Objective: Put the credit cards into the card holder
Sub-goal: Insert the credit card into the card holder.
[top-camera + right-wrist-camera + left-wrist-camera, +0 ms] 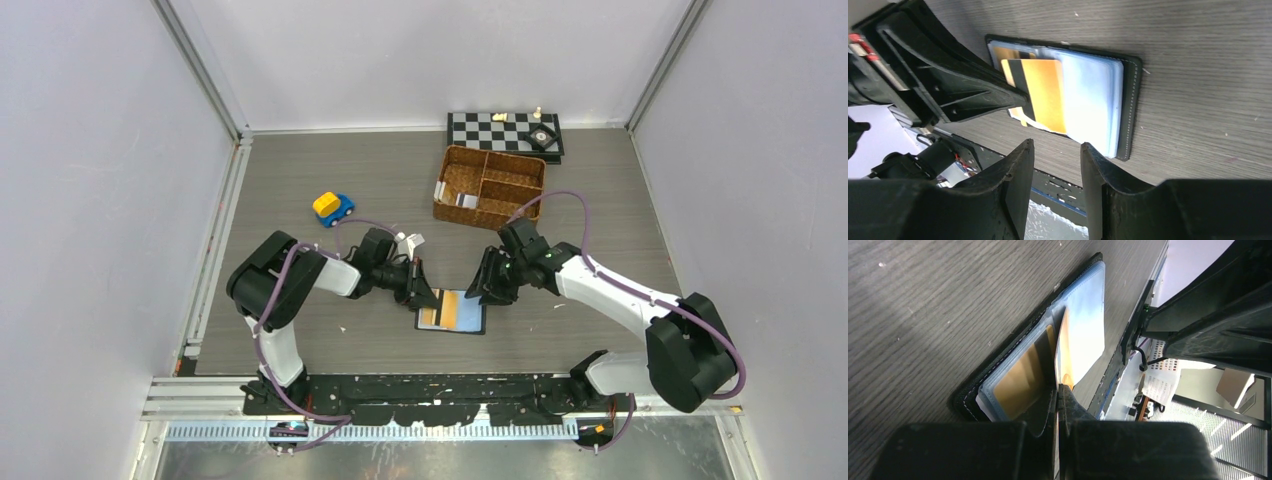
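Left jaws are clamped tight on one tan-orange card (pixel 1043 90) with a black stripe, holding it tilted over the open wallet (pixel 1134 95), its far edge down at the pale bluish clear sleeves (pixel 1088 325); whether it has entered one I cannot tell. Right jaws stand about half apart with nothing between them, hovering just beside the wallet's right edge. One wallet, black leather with pale stitching, lies flat on the grey surface (pixel 330 330) between both sets of jaws. Two tan cards show: the held one and a second (pixel 1020 382) inside a sleeve on the wallet's left half.
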